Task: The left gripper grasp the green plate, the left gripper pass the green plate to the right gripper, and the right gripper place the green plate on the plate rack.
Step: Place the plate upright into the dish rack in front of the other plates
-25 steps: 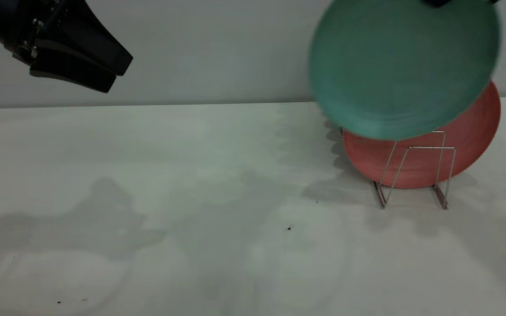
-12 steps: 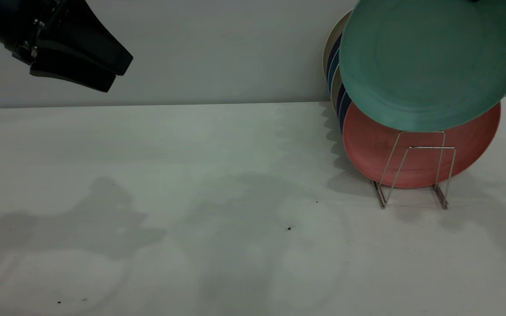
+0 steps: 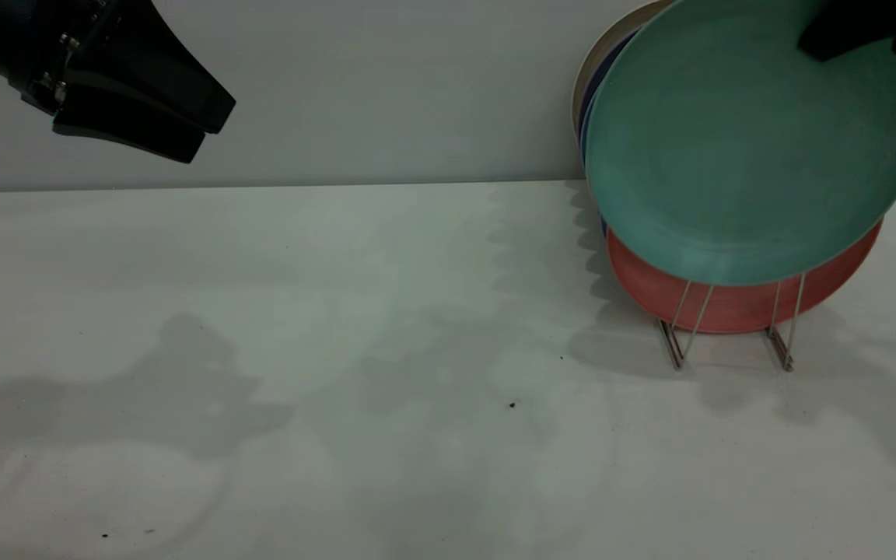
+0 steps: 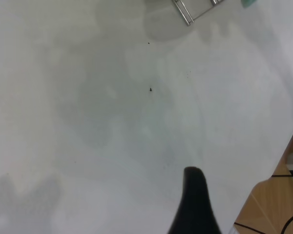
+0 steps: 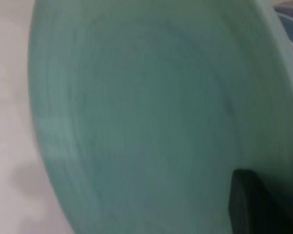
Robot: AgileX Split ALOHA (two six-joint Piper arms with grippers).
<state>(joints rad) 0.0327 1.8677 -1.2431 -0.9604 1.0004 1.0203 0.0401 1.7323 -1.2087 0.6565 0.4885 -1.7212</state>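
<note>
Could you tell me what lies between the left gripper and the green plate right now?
Nothing: in the exterior view only bare wall and table separate the left gripper from the green plate.

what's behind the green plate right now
Behind the green plate, held by the right pincer, a salmon plate stands in the plate rack, with more plate edges behind. Their faces are covered.

You have the plate rack (image 3: 728, 334) near the table's (image 3: 339, 350) far right edge, stacked plates (image 3: 736, 307) in it, the green plate (image 3: 743, 148) before them.
</note>
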